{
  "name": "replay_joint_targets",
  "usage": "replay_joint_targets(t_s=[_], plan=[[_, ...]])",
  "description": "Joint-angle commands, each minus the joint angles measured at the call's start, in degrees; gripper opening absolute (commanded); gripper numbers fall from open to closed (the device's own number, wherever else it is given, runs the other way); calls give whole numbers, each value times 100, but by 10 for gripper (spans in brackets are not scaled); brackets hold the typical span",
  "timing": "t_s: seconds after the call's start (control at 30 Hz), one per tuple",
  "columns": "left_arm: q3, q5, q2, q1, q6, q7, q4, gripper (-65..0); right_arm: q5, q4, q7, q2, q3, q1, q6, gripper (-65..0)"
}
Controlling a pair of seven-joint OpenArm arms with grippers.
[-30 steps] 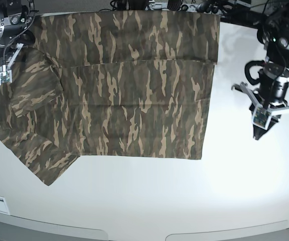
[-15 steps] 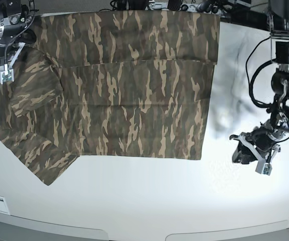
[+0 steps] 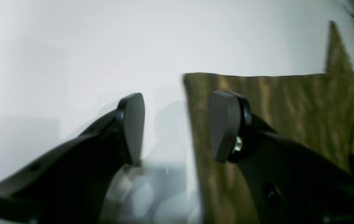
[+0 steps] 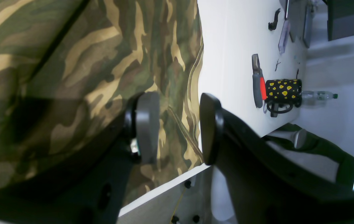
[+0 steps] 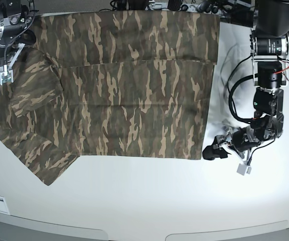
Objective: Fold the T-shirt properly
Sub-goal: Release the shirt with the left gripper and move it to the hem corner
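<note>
Right now I have the T-shirt (image 5: 134, 85) spread flat on the white worktop (image 5: 149, 201), part-folded, with one sleeve sticking out at its lower corner on the side away from my left arm. My left gripper (image 5: 215, 150) sits low, just beside the shirt's other lower corner, jaws spread with nothing between them; in the left wrist view one pad is over the cloth edge (image 3: 195, 124) and the other over bare worktop. That view is blurred, so I think the pads are just above the fabric, but I cannot be sure they touch. My right gripper (image 4: 178, 127) hovers over the shirt's far top corner, near the hem, jaws parted and empty.

My worry is the left pinch: closing from here could catch only the top layer, or scrape the worktop and push the edge away, wrinkling the fold. Lifting one corner while the right side stays idle could also drag the whole shirt askew.
</note>
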Motion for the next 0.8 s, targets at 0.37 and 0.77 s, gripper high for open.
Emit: replay_joint_targets(t_s=[0.37,0.77], plan=[[852,13,297,-149,-149,426,-28,-327,-129,103,52,81,44,-13,-153,-408],[852,55,214,-223,452,219,-28,-650,225,103,949,83,44,33,-4,-407]])
